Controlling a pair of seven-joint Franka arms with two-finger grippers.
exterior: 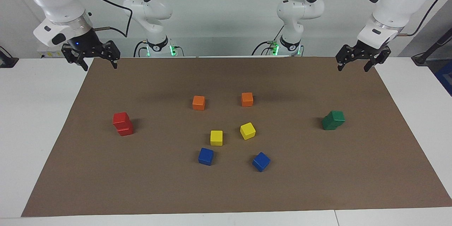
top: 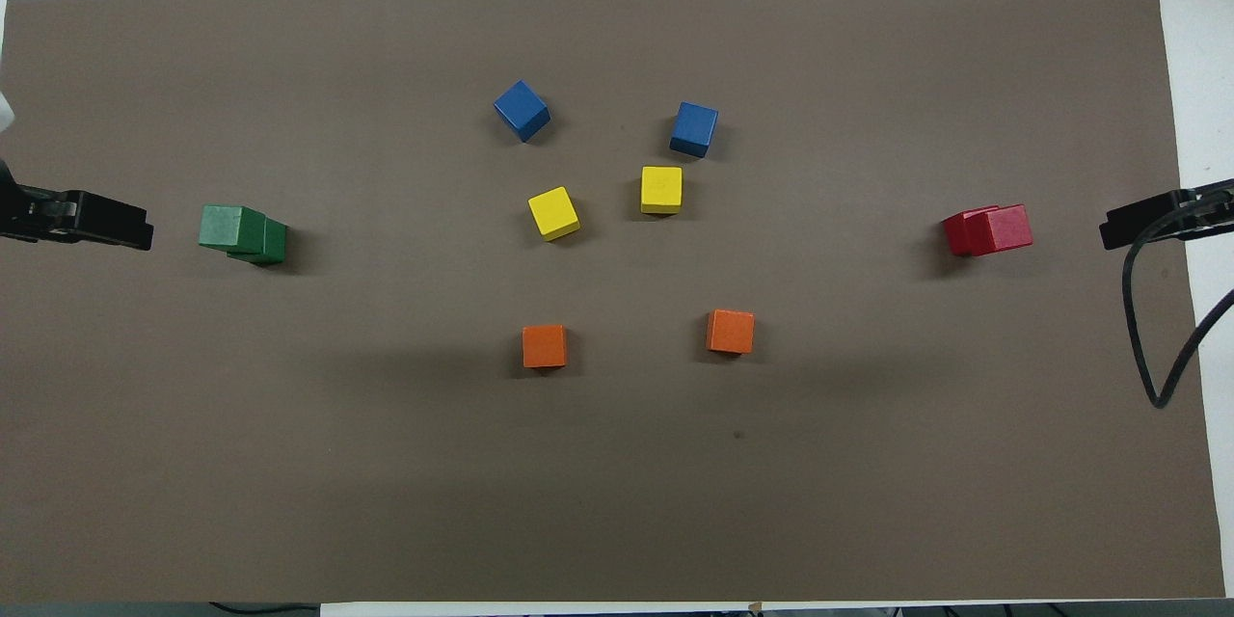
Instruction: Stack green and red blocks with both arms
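Observation:
Two red blocks (exterior: 122, 123) (top: 988, 231) stand stacked, the upper one slightly offset, toward the right arm's end of the mat. Two green blocks (exterior: 333, 120) (top: 241, 233) stand stacked the same way toward the left arm's end. My right gripper (exterior: 100, 66) hangs open and empty over the middle of the mat's short edge on the right arm's side. My left gripper (exterior: 353, 69) hangs open and empty over the middle of the short edge on the left arm's side. Neither gripper touches a block.
On the brown mat (exterior: 226, 190), between the two stacks, lie two orange cubes (exterior: 198, 102) (exterior: 247, 99), two yellow cubes (exterior: 216, 137) (exterior: 248, 130) and two blue cubes (exterior: 206, 156) (exterior: 261, 161). White table surrounds the mat. A black cable (top: 1157, 328) loops by the right arm.

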